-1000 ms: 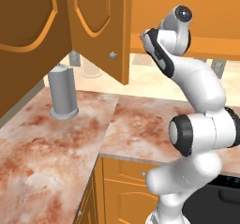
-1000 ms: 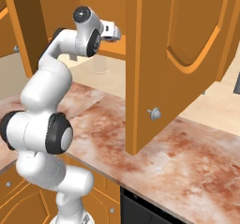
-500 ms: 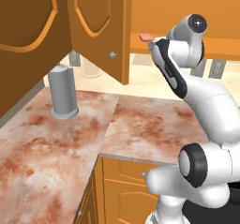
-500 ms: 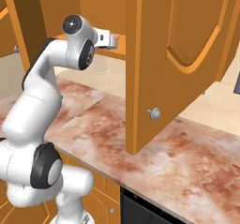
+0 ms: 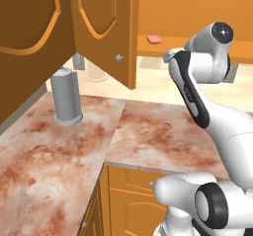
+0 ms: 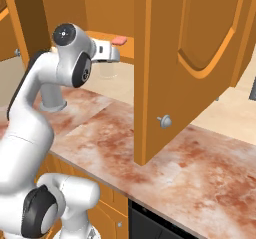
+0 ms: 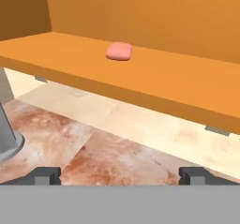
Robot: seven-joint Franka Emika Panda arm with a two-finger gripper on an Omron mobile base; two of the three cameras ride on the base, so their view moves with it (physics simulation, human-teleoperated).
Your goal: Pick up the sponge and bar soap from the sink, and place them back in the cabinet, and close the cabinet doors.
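The gripper (image 7: 120, 174) is being held with its fingers (image 7: 46, 174) spread wide apart and nothing between them, as seen in the hand view. The soap (image 7: 119, 51) is lying on the shelf (image 7: 154, 85) of the cabinet (image 7: 140, 7), ahead of the gripper and above it, well apart from the fingertips. No contact is being made with the soap, which is resting flat near the middle of the shelf and back from its front edge.

In the left base view the soap (image 5: 153, 39) is being shown on the shelf (image 5: 197, 50) to the left of the arm's wrist. In the right base view the soap (image 6: 119, 41) is lying just beyond the gripper (image 6: 114, 53), which is being pointed toward the cabinet interior.

Both doors are standing open. One door (image 5: 106, 30) with its round knob (image 5: 118, 58) is hanging to the gripper's left; the other door (image 6: 190, 63) with its knob (image 6: 163, 121) is hanging to its right.

Below the gripper the marbled counter (image 7: 117, 157) is being seen, and a grey cylinder (image 5: 66, 96) is standing on it down and to the left.
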